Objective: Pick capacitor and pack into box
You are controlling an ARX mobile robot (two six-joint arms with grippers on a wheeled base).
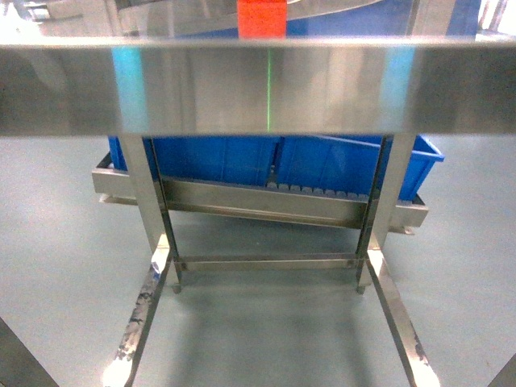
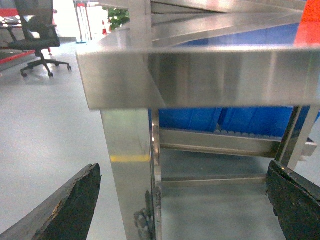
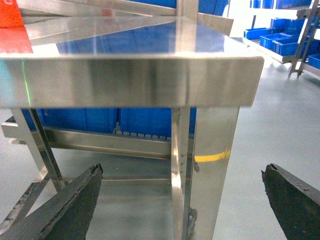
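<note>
Left gripper [image 2: 182, 200]: seen only from its wrist camera; two dark worn fingers [image 2: 70, 207] at the bottom corners, spread wide, nothing between them; low, beside and below the table edge.
Right gripper [image 3: 182, 200]: same picture from its wrist camera; dark fingers [image 3: 65, 210] far apart, holding nothing; below the table edge too.
Head view: neither gripper visible there.
Table [image 1: 258, 85]: stainless steel, front rim running across all three views, just ahead of both grippers and above them.
Legs [image 2: 131, 170]: shiny steel posts right before the fingers; yellow band on the nearest in each wrist view.
Floor [image 1: 64, 266]: pale grey-green, under and around the frame.
Crossbar [image 1: 266, 261]: low between the legs, behind the front feet.
Roller rack [image 1: 266, 201]: slanted steel tray under the table, further back.
Blue bins [image 1: 282, 157]: on that rack, behind the legs.
Orange cylinder [image 1: 261, 18]: on the tabletop, far side, reflected in the steel.
Chair [image 2: 37, 35]: black office chair, far off to the left.
Shelves [image 3: 295, 30]: blue bins stacked, far right background.
Box: not visible in any view; position relative to either gripper cannot be told.
Capacitor: the orange cylinder on the tabletop.
</note>
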